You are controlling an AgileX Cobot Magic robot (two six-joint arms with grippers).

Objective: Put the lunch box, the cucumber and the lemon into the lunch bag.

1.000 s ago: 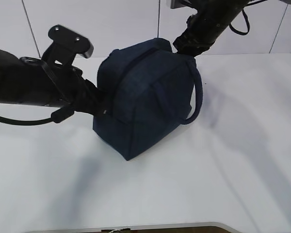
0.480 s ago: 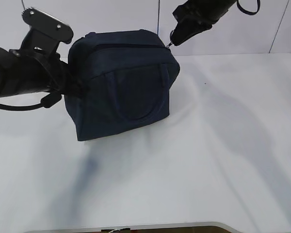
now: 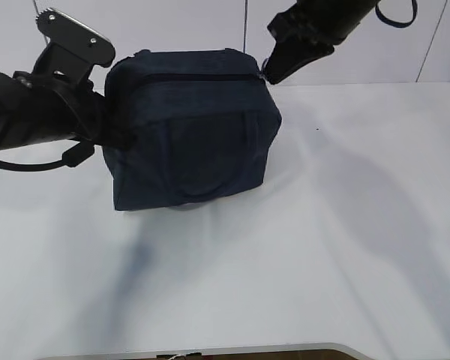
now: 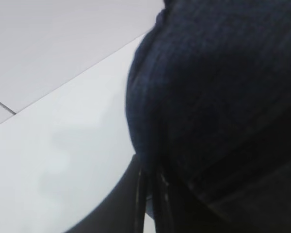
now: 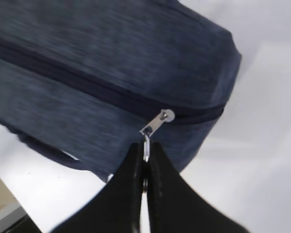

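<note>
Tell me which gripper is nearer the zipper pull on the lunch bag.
Right. The right gripper is pinched on the zipper pull at the lunch bag's top right corner. The left gripper holds the bag's opposite, left side.

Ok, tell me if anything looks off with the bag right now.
Nothing stands out. The lunch bag sits upright on the table, zipper closed along the top, with the right gripper pinched on the zipper pull and the left arm against its side.

1 lunch bag [image 3: 189, 131] stands on 1 white table [image 3: 345, 240]. It shows 1 zipper line [image 3: 202, 76] and 1 silver pull [image 5: 155, 124]. 2 robot arms are in view: 1 left arm [image 3: 30, 112] at 9 o'clock of the bag, 1 right arm [image 3: 315, 30] at 1 o'clock.
</note>
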